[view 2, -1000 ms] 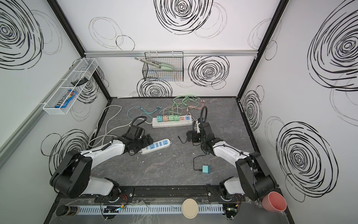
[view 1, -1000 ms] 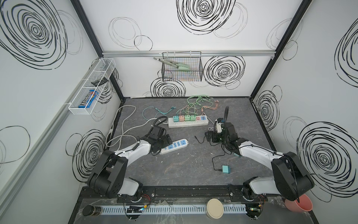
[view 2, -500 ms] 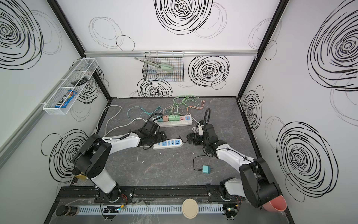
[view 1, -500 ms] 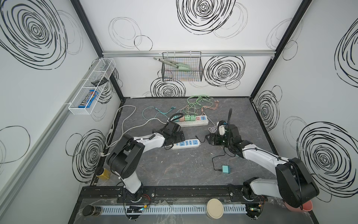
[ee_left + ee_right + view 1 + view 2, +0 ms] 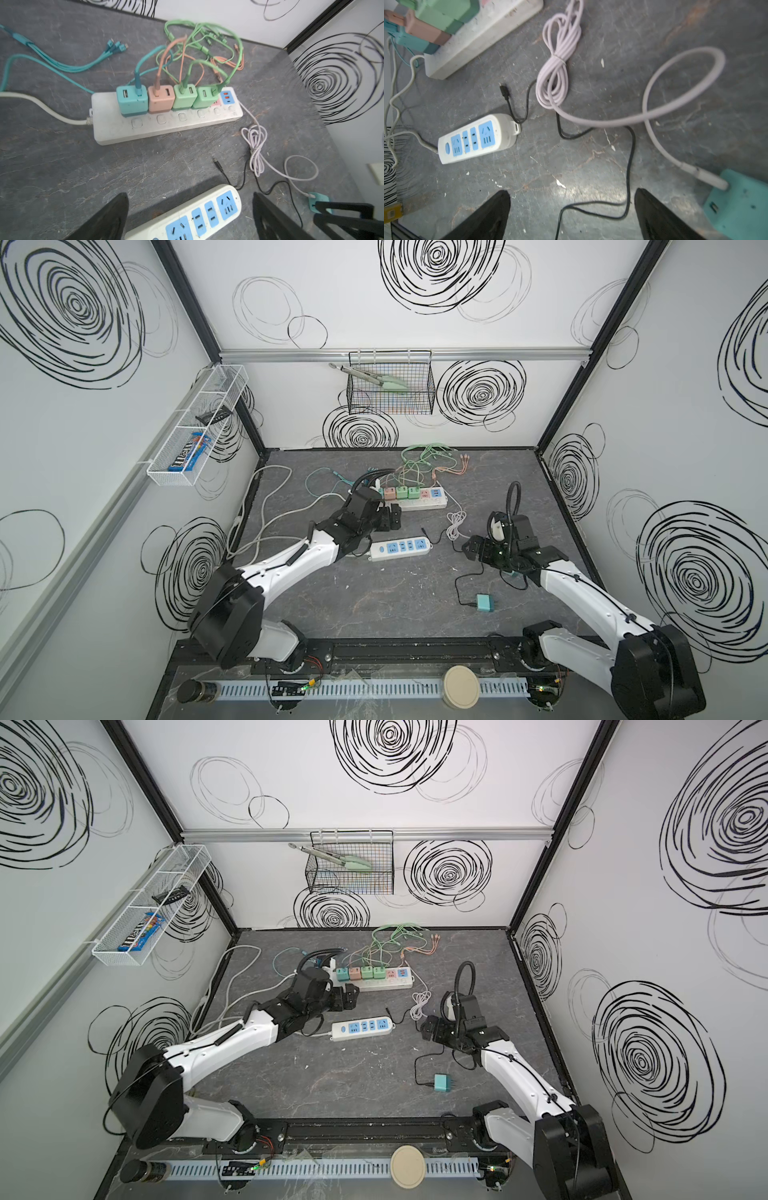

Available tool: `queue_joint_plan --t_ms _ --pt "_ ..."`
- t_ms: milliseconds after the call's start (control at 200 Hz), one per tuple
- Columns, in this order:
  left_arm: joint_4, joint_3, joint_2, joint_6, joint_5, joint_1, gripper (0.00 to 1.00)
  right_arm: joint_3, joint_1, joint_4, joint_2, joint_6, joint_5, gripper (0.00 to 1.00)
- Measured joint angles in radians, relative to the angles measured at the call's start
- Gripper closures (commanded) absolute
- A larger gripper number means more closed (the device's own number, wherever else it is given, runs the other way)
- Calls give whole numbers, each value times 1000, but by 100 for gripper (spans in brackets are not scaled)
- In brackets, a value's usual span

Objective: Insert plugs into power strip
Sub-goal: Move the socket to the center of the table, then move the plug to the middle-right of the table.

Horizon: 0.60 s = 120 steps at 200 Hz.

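Left hand [image 5: 189, 195]: jaws apart and empty, hanging over the middle of the surface [image 5: 374, 605], with the small power strip [image 5: 187, 220] below the gap between its fingers.
Right hand [image 5: 572, 191]: jaws apart and empty, low near the right edge. A black cable [image 5: 630, 158] runs across the bare surface between its fingers.
Nearest loose plug: the lilac-corded teal plug [image 5: 741, 207] lies just beside the right hand, ungripped.
Second loose plug: the black-corded teal plug [image 5: 485, 603] lies toward the front edge, right of centre, well apart from both hands.
Small power strip: every blue socket is empty in both wrist views.
Long power strip [image 5: 166, 124]: lies near the back edge and carries four seated cubes in a row: the seated teal plug [image 5: 132, 99], the pink plug [image 5: 161, 97] and two mint green plugs [image 5: 184, 96].
Done: four plugs are in.
Left: two teal plugs, by my reading, with neither yet picked up.
Room: the small power strip has open sockets. One pink socket [image 5: 424, 492] on the long power strip also looks free.
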Motion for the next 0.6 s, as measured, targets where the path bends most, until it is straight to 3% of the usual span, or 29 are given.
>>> queue_joint_plan --t_ms 205,600 --pt "-12 -87 -156 11 -21 0 4 0 44 -169 -27 49 -88 3" --pt "-26 -194 -316 -14 -49 28 4 -48 336 -412 -182 293 -106 3"
